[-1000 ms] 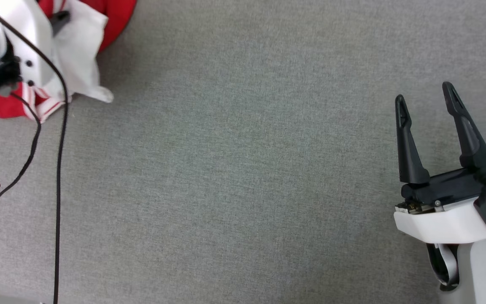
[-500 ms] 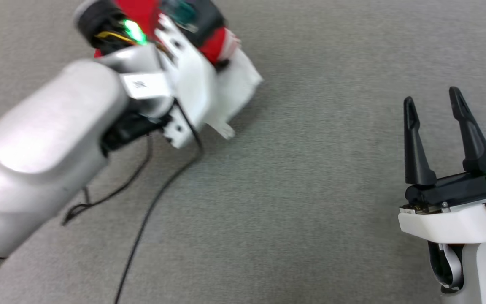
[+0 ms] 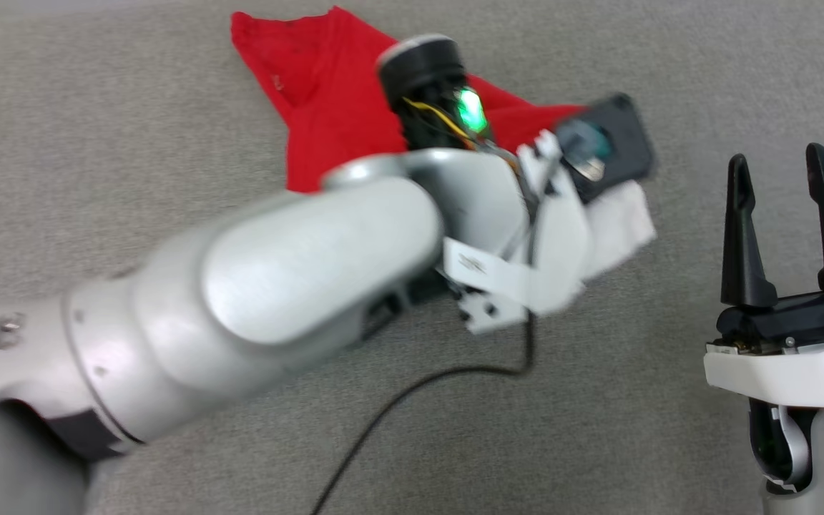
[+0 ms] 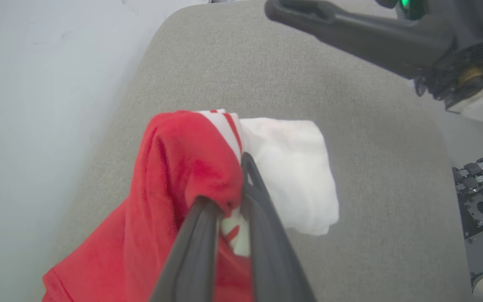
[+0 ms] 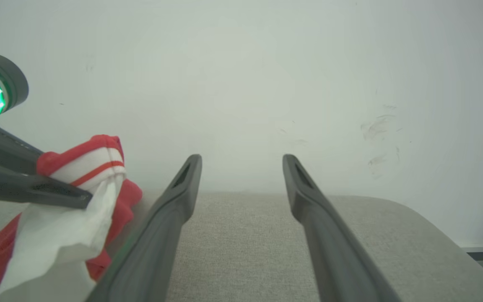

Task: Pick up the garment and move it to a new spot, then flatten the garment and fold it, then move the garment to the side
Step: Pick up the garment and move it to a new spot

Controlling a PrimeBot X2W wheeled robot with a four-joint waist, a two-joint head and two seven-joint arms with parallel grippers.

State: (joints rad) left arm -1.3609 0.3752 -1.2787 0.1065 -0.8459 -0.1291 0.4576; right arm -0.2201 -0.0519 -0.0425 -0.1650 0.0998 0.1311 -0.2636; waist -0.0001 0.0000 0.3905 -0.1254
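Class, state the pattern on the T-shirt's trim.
Red-and-white stripes; the trim shows best in the right wrist view.

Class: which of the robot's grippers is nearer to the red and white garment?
Left. The left gripper is shut on the garment, fingers pinching bunched cloth. The right gripper stands open beside it, apart.

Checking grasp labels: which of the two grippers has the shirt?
The left gripper: shut on the garment near its striped sleeve trim. The right gripper stands open and empty.

The garment (image 3: 319, 107) is left of the right gripper (image 3: 778, 156).
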